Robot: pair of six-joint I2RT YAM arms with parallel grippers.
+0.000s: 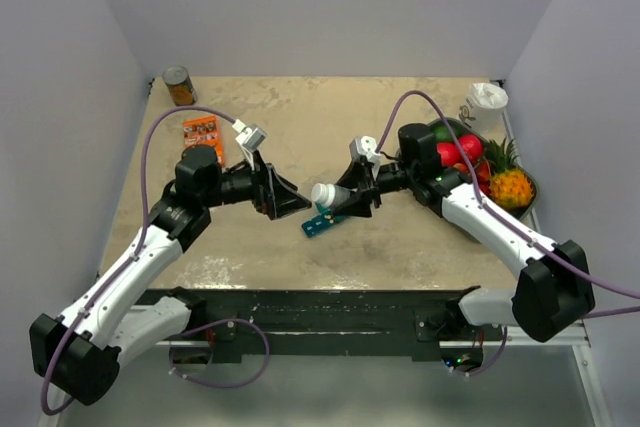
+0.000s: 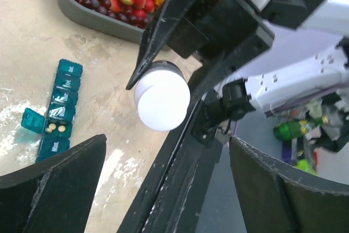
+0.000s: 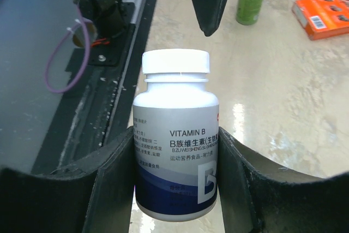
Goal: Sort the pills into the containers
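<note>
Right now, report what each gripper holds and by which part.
The right gripper holds the white vitamin bottle by its lower body, one finger on each side; the cap is clear of them. The left gripper is open, holding nothing.

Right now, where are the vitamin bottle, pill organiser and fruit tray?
vitamin bottle (image 3: 175, 135): right wrist view, label.
pill organiser (image 2: 64, 95): left wrist view, closed lid.
fruit tray (image 2: 114, 29): left wrist view, grey wall.

Plain pale-grey walls (image 1: 330, 7) on three sides; mottled beige tabletop (image 1: 300, 117); black rail (image 1: 330, 305) along near edge.
</note>
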